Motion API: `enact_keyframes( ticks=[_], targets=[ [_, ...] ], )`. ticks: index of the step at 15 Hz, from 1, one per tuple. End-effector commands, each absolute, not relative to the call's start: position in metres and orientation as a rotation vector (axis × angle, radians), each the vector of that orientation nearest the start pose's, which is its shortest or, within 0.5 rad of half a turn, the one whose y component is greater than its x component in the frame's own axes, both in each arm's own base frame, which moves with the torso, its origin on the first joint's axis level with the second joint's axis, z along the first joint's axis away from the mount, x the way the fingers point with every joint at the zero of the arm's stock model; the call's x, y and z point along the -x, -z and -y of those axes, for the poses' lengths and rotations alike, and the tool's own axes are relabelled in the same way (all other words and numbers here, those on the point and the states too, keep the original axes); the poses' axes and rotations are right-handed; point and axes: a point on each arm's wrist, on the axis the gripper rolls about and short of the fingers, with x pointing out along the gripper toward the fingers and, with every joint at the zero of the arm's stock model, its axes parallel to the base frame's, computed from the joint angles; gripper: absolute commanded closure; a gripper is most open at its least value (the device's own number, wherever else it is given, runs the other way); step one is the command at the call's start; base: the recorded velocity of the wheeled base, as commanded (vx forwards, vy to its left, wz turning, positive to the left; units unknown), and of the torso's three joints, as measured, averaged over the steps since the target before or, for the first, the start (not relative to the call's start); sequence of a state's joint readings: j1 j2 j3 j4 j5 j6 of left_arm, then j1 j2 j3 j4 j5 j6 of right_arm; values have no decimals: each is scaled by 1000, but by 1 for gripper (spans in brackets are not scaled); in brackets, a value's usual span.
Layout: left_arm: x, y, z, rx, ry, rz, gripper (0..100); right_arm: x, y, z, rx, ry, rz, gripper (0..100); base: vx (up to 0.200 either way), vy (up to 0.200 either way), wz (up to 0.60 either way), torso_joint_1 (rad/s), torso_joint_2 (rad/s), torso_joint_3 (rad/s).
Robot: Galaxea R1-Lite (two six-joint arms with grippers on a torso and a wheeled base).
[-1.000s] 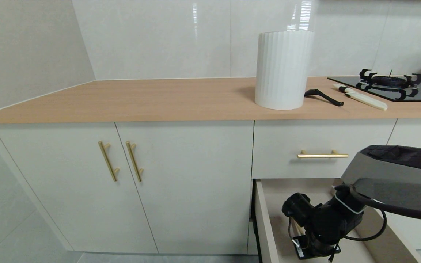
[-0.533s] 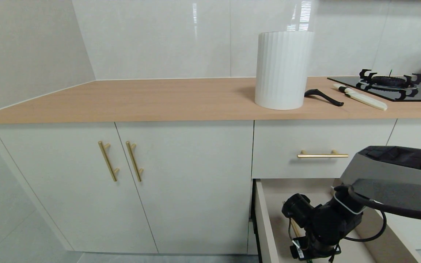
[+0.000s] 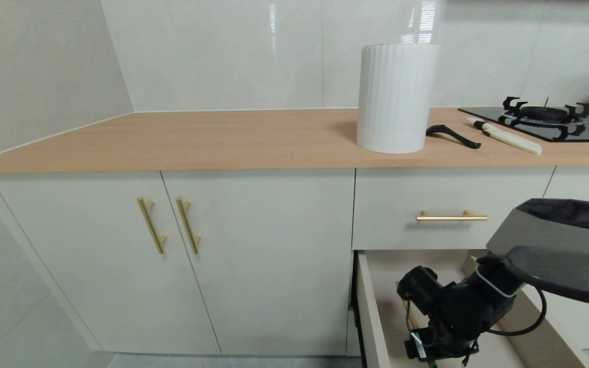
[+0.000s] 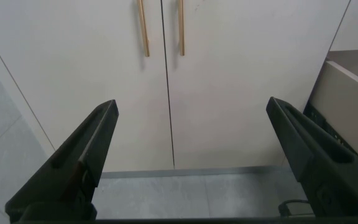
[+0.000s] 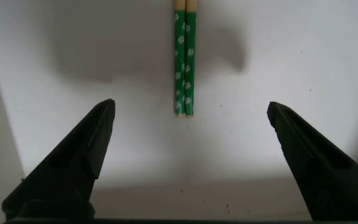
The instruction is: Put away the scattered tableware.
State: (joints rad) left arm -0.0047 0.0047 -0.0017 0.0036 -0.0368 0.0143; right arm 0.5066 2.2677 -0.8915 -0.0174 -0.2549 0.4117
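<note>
Right claw (image 5: pixel 189 107) hangs inside the open drawer (image 3: pixel 371 306) with its fingers spread wide and nothing between them. A pair of green-tipped chopsticks (image 5: pixel 185 56) lies flat on the drawer floor just ahead of it. They are centred on the gap and clear of both fingers, and their long axis runs away from the claw, crossways to the line from finger to finger. They look already put down, so I judge this piece done.

What is left sits up on the tabletop (image 3: pixel 223 138): a black utensil (image 3: pixel 453 135) and a pale knife (image 3: pixel 504 135), side by side between the white ribbed canister (image 3: pixel 395 97) and the hob (image 3: pixel 545 120). Both lie aslant, with their near ends pointing towards the robot's right.

They sit above the drawer and farther back, on the right arm's side, so that arm is likely the nearer one, once it lifts clear of the drawer. Left claw (image 4: pixel 191 109) is also wide open and empty, low before the cabinet doors (image 4: pixel 229 74), well apart from them.
</note>
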Motion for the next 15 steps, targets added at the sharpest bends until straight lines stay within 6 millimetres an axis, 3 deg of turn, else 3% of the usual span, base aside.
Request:
enact_keyframes(
  ticks=[1,3,5,6,7,8,11,15],
  targets=[
    [22,-76,1,-15,41,-9,0,-276,-33,-143,59,-14,-1152,0,0,0,0,0,0,0],
    [22,-76,1,-15,41,-7,0,-270,-78,-120,12,-34,-1109,0,0,0,0,0,0,0],
    [22,-76,1,-14,41,-7,0,-256,-133,-80,-22,-70,-1057,0,0,0,0,0,0,0],
    [22,-76,1,-14,41,-7,0,-255,-136,-77,-26,-71,-1052,0,0,0,0,0,0,0],
    [22,-76,1,-14,41,-9,0,-246,-166,-52,-62,-83,-993,0,0,0,0,0,0,0],
    [22,-76,1,-14,41,-7,0,-237,-182,-33,-59,-62,-943,0,0,0,0,0,0,0],
    [22,-76,1,-15,41,-7,0,-232,-188,-12,-14,-32,-913,0,0,0,0,0,0,0],
    [22,-76,1,-14,41,-7,0,-229,-186,-11,16,-45,-920,0,0,0,0,0,0,0]
  ],
)
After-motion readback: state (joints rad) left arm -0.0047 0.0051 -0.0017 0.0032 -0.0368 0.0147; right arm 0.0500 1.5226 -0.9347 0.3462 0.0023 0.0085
